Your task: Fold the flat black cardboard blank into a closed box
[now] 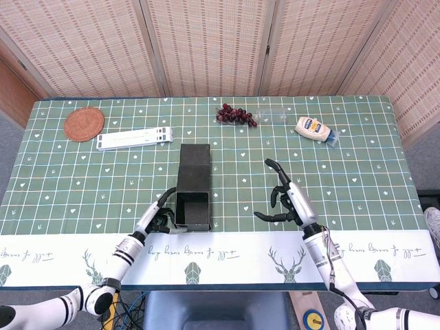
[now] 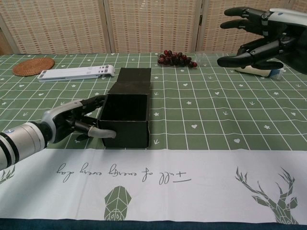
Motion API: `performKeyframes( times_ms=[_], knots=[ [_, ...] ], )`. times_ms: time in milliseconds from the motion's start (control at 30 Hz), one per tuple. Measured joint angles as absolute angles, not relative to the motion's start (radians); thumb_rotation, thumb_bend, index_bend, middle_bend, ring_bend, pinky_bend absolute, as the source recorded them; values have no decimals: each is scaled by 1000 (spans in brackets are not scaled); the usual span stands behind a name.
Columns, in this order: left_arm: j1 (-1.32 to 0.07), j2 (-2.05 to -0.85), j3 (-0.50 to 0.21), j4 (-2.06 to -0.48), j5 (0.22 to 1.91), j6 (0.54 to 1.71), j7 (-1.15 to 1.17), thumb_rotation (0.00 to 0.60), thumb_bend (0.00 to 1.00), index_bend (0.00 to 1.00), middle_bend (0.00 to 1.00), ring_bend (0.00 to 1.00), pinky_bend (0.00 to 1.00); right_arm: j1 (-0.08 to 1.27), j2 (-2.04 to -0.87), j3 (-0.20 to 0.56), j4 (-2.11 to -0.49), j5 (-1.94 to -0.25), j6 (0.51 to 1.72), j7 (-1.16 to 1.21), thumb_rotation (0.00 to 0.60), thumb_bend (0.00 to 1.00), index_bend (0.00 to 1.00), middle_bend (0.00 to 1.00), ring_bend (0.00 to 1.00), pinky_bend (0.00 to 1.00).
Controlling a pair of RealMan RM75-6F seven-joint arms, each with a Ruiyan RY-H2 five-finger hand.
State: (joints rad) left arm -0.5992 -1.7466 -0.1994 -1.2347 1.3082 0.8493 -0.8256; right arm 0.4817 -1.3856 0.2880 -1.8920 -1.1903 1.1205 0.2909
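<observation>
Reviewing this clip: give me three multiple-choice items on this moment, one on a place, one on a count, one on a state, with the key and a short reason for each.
1. Where is the round woven rattan coaster?
A. far left corner of the table
B. beside the mayonnaise bottle
C. inside the black box

2. How many robot hands touch the black cardboard box?
A. none
B. one
C. two

3. What is the state of the black cardboard box?
A. lying flat as a blank
B. closed on all sides
C. erected, top open, lid flap lying behind

Key:
1 A: the round woven rattan coaster lies at the far left, near the white folding stand.
2 B: the left robot hand grips the box's near left corner; the right robot hand hangs in the air, apart from it.
3 C: the black cardboard box stands with walls up, its inside showing from above.
</observation>
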Motion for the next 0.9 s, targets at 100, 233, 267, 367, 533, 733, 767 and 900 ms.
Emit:
performKeyframes(
  times_ms=[100,233,267,367,533,733,767,900],
  knots=[
    [-597,-1766,-204,-1218,1306,862,-830,600,112,225,260,609,881,483,-1388,288,-1885,-1179,1118,288,600,160,0,70,675,1000],
    [-592,-1772,-209,-1212,1310,879,-846,600,112,300,323,615,881,491,-1395,288,-1870,-1154,1105,271,600,240,0,95,675,1000],
    [-591,-1769,-209,-1215,1313,882,-850,600,112,305,326,615,881,495,-1398,289,-1863,-1143,1099,265,600,254,0,99,675,1000],
    [-585,-1746,-207,-1238,1326,893,-860,600,112,312,334,615,881,510,-1411,292,-1838,-1105,1078,249,600,256,0,104,675,1000],
    [-570,-1680,-201,-1314,1358,920,-882,600,112,313,336,615,881,541,-1459,300,-1774,-1050,1050,219,600,147,0,124,675,1000],
    [-549,-1581,-189,-1446,1401,963,-896,600,112,313,337,611,881,587,-1543,321,-1675,-969,1008,201,600,117,0,128,675,1000],
    [-546,-1565,-188,-1466,1409,970,-896,600,112,313,337,610,881,598,-1564,327,-1652,-957,1001,199,600,117,0,128,675,1000],
    [-541,-1505,-184,-1543,1429,990,-887,600,112,313,336,610,881,634,-1637,347,-1578,-924,979,196,600,117,0,128,676,1000]
  ],
)
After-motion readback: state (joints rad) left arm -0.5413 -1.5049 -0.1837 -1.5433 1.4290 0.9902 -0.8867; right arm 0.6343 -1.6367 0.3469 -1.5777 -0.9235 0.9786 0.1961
